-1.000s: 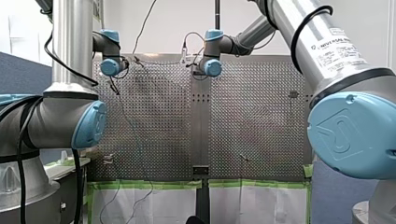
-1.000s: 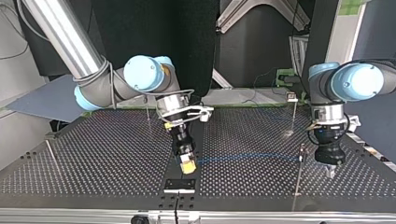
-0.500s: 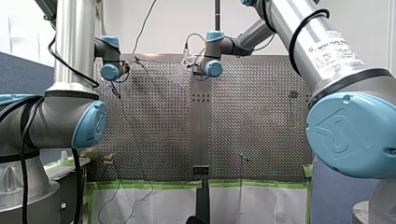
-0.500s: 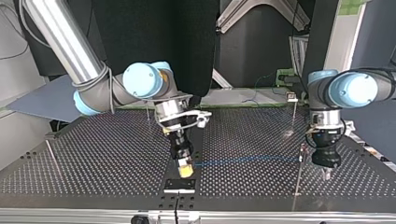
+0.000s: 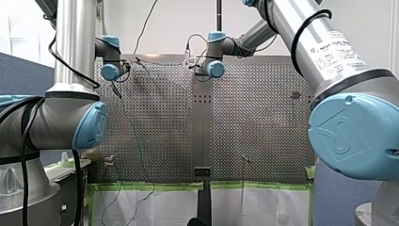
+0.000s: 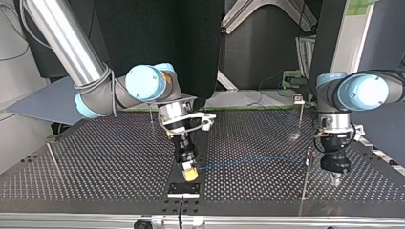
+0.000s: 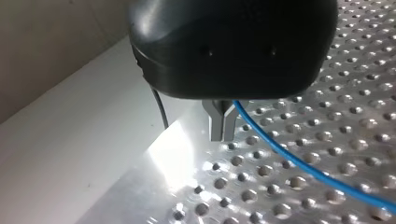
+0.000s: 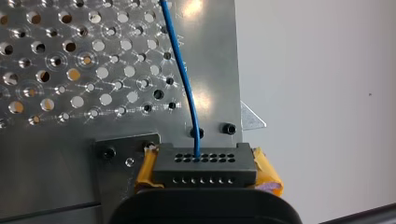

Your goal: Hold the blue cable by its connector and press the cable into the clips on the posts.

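Hovering over the perforated metal table, top view's near centre: my right gripper, yellow pads clamped on the dark multi-hole connector block. My left gripper is at the right, metal fingers together. The thin blue cable runs between them, passing just beside the left fingers.

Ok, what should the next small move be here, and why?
Probably my left gripper presses the cable down toward the clip on the nearby post. My right gripper holds the connector, and the cable runs stretched up to that post, apparently unseated.
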### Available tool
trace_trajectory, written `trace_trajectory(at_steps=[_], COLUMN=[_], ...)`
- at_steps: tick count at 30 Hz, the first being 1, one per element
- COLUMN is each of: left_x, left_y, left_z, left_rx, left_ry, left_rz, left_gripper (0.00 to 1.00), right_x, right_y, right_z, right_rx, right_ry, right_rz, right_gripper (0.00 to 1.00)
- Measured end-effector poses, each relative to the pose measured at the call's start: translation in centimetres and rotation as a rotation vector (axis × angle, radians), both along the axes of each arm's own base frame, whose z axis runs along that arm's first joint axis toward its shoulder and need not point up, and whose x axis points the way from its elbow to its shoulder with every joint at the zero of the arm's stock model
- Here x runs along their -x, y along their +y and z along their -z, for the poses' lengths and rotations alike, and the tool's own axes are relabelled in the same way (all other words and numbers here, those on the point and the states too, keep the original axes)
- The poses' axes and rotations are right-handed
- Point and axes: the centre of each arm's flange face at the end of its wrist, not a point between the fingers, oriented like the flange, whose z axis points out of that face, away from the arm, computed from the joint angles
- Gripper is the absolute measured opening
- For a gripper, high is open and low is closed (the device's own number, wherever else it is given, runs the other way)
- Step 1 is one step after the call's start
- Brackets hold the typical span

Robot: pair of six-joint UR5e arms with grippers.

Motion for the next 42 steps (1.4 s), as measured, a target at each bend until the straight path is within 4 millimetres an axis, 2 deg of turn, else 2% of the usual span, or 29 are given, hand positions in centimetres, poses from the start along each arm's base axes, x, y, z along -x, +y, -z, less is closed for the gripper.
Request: trace_trajectory(at_steps=[1, 2, 3, 4, 5, 6, 7, 15, 18, 36, 42], left_x=[0.0, 0.0, 0.0, 0.1, 0.2, 0.3, 0.4, 2.4, 3.0, 5.5, 7.2], left_y=[0.0, 0.0, 0.0, 0.0, -0.1, -0.1, -0.1, 0.0, 0.0, -0.9, -2.0], left_z=[-0.1, -0.2, -0.2, -0.3, -0.4, -0.6, -0.8, -3.2, -3.6, -0.3, -0.5], left_rx=[-0.001, -0.003, -0.006, -0.009, -0.013, -0.017, -0.019, -0.017, -0.025, -0.110, -0.146], left_ry=[-0.003, -0.004, -0.005, -0.006, -0.008, -0.011, -0.015, -0.034, -0.022, 0.184, 0.224], left_rz=[0.002, 0.006, 0.012, 0.017, 0.023, 0.030, 0.032, -0.012, -0.040, -0.197, -0.226], left_gripper=[0.01, 0.28, 0.28, 0.51, 0.80, 0.80, 1.00, 1.00, 1.00, 1.00, 1.00], right_x=[0.0, 0.0, 0.0, -0.1, -0.1, -0.1, -0.1, -0.3, -0.4, -0.6, -0.6], right_y=[0.0, 0.1, 0.1, 0.1, 0.1, 0.2, 0.2, 0.5, 0.6, 0.9, 0.9], right_z=[0.0, 0.0, 0.0, 0.0, 0.0, 0.0, 0.1, 0.1, 0.1, 0.2, 0.2], right_rx=[0.000, 0.000, 0.000, 0.000, -0.001, -0.001, -0.002, -0.004, -0.005, -0.008, -0.007], right_ry=[0.001, 0.001, 0.002, 0.003, 0.004, 0.005, 0.006, 0.011, 0.012, 0.018, 0.019], right_rz=[0.000, -0.001, -0.001, -0.001, -0.001, -0.001, -0.002, -0.005, -0.007, -0.011, -0.011], right_gripper=[0.00, 0.00, 0.00, 0.00, 0.00, 0.00, 0.00, 0.00, 0.00, 0.00, 0.00])
